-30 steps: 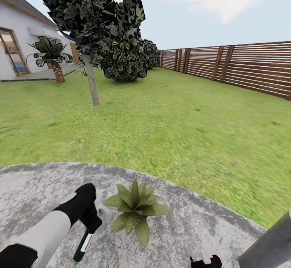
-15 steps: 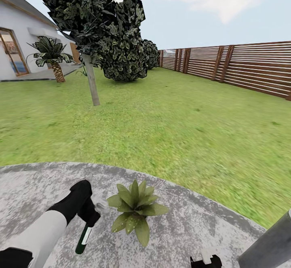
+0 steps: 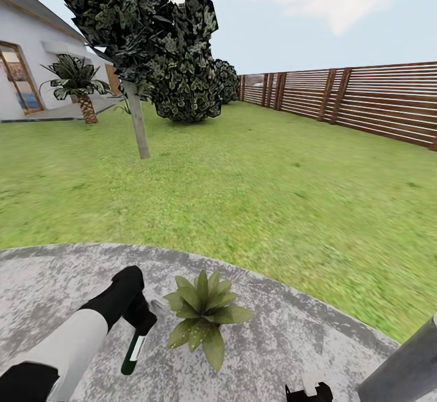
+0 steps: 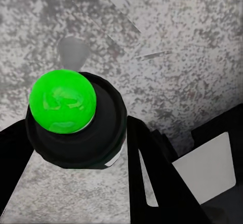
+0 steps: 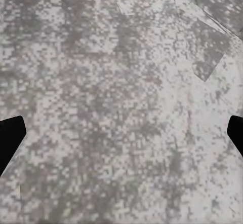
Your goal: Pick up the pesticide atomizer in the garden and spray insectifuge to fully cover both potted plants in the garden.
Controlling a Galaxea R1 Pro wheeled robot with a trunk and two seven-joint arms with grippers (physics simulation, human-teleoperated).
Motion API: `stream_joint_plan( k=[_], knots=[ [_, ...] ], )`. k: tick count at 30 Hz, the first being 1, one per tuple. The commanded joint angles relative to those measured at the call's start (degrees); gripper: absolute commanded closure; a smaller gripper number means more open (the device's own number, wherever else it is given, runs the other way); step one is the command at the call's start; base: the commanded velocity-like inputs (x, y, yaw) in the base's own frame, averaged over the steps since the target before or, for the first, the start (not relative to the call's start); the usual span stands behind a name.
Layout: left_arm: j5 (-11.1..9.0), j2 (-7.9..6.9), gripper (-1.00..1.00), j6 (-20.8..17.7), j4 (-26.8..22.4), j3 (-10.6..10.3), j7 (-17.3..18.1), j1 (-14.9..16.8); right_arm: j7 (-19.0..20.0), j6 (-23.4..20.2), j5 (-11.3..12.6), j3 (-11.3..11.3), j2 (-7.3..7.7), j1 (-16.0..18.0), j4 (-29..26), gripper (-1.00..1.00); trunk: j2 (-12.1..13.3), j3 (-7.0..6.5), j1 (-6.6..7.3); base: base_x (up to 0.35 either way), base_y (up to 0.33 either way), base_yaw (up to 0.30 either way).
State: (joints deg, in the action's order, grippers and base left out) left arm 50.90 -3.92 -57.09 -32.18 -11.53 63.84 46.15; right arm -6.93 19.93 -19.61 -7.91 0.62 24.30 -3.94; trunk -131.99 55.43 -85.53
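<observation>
One potted plant (image 3: 203, 314), a low rosette of speckled green leaves, sits on the round stone patio (image 3: 285, 335) near its far edge. The second potted plant is out of view. My left gripper (image 3: 141, 322) is shut on the pesticide atomizer (image 3: 133, 350), a dark bottle with a white patch, held just left of the plant and a little above the stone. In the left wrist view its bright green tip (image 4: 63, 101) points up at the camera between the black fingers (image 4: 157, 178). My right gripper (image 5: 121, 135) hangs open over bare stone at the head view's lower edge (image 3: 309, 391).
Lawn (image 3: 261, 190) stretches beyond the patio to a slatted brown fence (image 3: 364, 102). A thin tree trunk (image 3: 138, 126), dark bushes (image 3: 188, 87), a palm (image 3: 77, 83) and a white house (image 3: 24, 68) stand at far left. A grey pole (image 3: 400, 368) rises at lower right.
My left gripper has carried the atomizer slightly up and toward the plant. The camera and the right gripper have stayed still.
</observation>
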Motion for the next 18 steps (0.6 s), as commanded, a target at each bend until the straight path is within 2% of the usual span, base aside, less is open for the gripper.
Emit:
stream_joint_plan(
  k=[1, 5, 10, 18],
  knots=[
    [0.5, -0.07, 1.0, -0.2, 0.0, -0.1, 0.5, 0.0, -0.2, 0.2, -0.6, -0.4, -0.01, 0.0, 0.1, -1.0, 0.0, 0.06, 0.01, 0.0, 0.0, 0.0],
    [0.8, -0.34, 1.0, 0.0, 0.8, -0.3, 0.3, -0.3, -0.2, 0.2, -0.6, -0.4, -0.01, 0.0, 0.1, -1.0, 0.0, 0.06, 0.01, 0.0, 0.0, 0.0],
    [0.9, -0.33, 1.0, 0.0, 0.9, -0.5, 0.2, -2.3, -0.2, 0.3, -0.6, -0.4, -0.01, 0.0, 0.1, -1.0, 0.0, 0.06, 0.01, 0.0, 0.0, 0.0],
    [0.4, -0.29, 1.0, -0.1, 0.4, 0.0, 0.2, -2.6, -0.3, 0.3, -0.5, -0.4, -0.01, 0.0, 0.1, -1.0, 0.0, 0.06, 0.01, 0.0, 0.0, 0.001]
  ],
)
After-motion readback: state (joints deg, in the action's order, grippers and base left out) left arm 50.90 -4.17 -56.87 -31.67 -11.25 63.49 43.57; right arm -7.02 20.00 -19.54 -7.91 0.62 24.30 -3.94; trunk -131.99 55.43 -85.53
